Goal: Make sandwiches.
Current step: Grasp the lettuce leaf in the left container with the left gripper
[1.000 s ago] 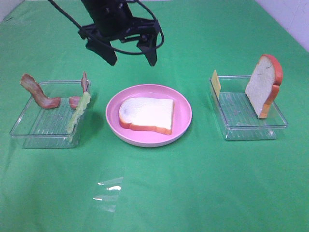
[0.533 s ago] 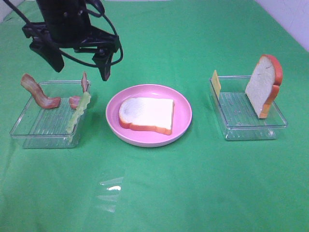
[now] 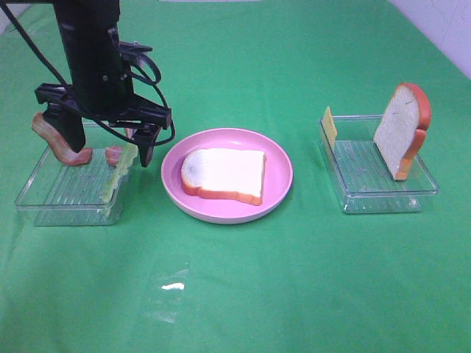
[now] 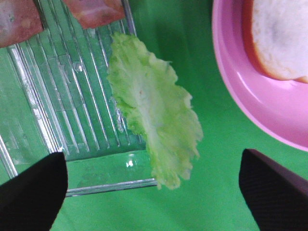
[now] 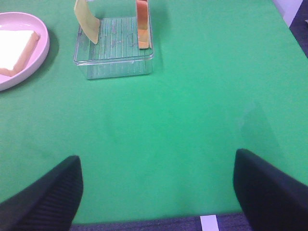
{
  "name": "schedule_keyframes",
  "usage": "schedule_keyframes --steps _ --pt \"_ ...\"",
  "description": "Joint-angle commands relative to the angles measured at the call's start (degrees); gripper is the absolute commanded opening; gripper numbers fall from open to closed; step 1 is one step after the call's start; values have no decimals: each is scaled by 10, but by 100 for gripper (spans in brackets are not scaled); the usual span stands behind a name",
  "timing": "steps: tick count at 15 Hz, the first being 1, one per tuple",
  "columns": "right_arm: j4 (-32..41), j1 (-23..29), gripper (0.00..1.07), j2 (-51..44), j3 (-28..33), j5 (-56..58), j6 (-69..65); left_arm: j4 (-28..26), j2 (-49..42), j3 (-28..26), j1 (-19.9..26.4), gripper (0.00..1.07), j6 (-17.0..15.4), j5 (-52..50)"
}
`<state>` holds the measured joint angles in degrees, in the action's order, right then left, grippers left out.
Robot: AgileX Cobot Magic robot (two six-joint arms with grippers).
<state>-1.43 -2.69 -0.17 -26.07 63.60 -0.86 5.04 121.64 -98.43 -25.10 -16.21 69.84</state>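
The green cloth (image 3: 309, 287) covers the whole work surface on my screen. Over its left side the left gripper (image 3: 104, 149) hangs low above the left tray (image 3: 44, 200), its jaws spread wide and holding nothing. One finger is in front of the tray's far-left corner and the other is in the gap between tray and plate. The right gripper (image 5: 156, 190) is also wide open and empty, hovering over bare cloth well short of the right tray (image 3: 383, 200).

The pink plate (image 3: 281, 184) sits at the centre between the two clear trays. The flat bread slice (image 3: 224, 173) lies on it, crust towards me. The upright bread slice (image 3: 401, 129) stands on edge in the right tray, leaning at the end farthest from the plate.

The lettuce leaf (image 4: 154, 110) is propped against the left tray's wall on the plate side and stands up past the rim. My left wrist camera shows it between the open fingers, untouched. The bacon strips (image 3: 114, 154) are in the same tray behind the lettuce, and the far-left one is partly hidden by the finger. The cheese square (image 3: 330, 126) stands on edge at the plate-side end of the right tray.
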Motion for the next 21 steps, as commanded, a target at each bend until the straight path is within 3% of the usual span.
schedule_keyframes --steps 1,4,9,11,12,14,16,17,21 --pt "-2 -1 82 -17 1 -1 2 0 23 3 -2 88 1 34" --pt "-2 -1 82 -17 1 -1 2 5 32 3 -2 88 1 33" --pt "-2 -1 82 -17 1 -1 2 17 33 3 -2 78 -1 27" --pt "-2 -1 82 -17 1 -1 2 17 36 3 -2 68 -2 26" --pt "-2 -1 82 -17 1 -1 2 17 39 3 -2 51 -2 29" --pt "-2 -1 82 -17 1 -1 2 15 48 3 -2 36 1 29" --pt "-2 -1 82 -17 1 -1 2 13 52 3 -2 27 3 28" --pt "-2 -1 82 -17 1 -1 2 13 52 3 -2 16 3 25" --pt "-2 -1 82 -17 1 -1 2 12 50 3 -2 0 16 20"
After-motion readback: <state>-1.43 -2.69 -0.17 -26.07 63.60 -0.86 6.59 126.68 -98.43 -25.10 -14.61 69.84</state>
